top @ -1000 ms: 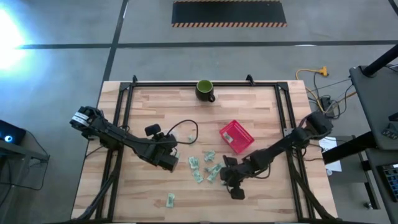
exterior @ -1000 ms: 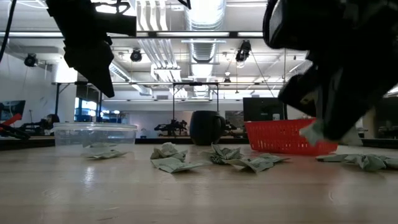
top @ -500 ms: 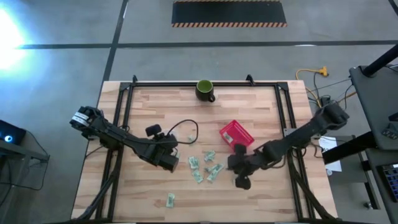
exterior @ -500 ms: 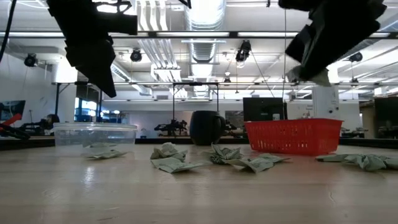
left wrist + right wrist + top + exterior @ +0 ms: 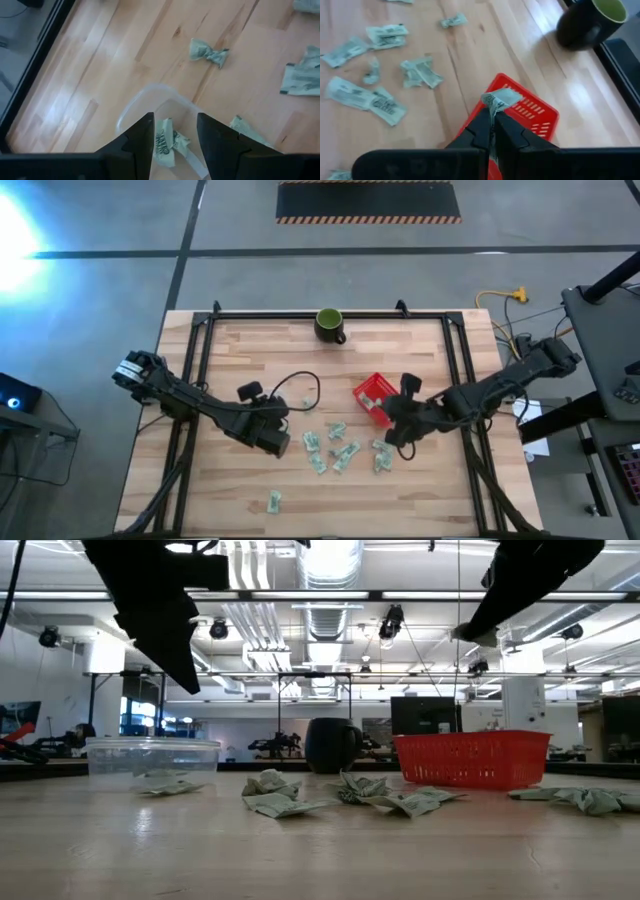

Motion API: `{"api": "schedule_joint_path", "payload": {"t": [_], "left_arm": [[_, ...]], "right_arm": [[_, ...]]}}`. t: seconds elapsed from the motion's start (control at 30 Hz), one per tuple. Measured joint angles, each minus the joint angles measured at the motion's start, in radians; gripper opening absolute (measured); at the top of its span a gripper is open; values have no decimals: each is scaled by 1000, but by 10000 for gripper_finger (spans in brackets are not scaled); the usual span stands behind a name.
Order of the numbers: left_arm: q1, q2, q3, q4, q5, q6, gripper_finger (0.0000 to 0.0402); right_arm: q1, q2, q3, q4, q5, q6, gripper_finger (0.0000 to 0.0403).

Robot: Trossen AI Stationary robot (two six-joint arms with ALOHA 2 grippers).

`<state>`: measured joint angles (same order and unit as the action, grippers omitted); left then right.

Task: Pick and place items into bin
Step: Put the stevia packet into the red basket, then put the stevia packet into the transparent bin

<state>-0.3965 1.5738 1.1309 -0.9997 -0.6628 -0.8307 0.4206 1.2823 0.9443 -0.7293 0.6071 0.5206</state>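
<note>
Beside red bin point(image 5: 379, 399), scattered packets point(image 5: 332, 446), green mug point(image 5: 329, 325) apart

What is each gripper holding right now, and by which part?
The right gripper pinches a packet by its lower end, above the red basket. The left gripper is open and holds nothing, above a clear tub.

clear tub point(image 5: 150, 107): the left hand's fingers point(image 5: 140, 145) are hiding its near rim
red bin point(image 5: 530, 112): the right hand point(image 5: 492, 131) is covering part
</note>
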Motion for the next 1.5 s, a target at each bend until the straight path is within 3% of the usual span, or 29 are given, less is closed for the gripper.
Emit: {"api": "schedule_joint_path", "payload": {"t": [0.53, 0.77, 1.27, 1.4, 1.5], "left_arm": [[0, -1, 51, -1, 6, 0, 132], [0, -1, 62, 0, 5, 0, 132], [0, -1, 63, 25, 3, 10, 132], [0, -1, 68, 79, 6, 157, 132], [6, -1, 64, 184, 54, 378, 132]], "right_arm": [[-116, 156, -53, -28, -1, -7, 9], [-129, 166, -62, -23, -6, -4, 13], [-134, 142, -66, -26, -14, -8, 104], [-133, 114, -41, -26, -50, -8, 111], [-133, 81, -21, -25, -79, -26, 111]]}}
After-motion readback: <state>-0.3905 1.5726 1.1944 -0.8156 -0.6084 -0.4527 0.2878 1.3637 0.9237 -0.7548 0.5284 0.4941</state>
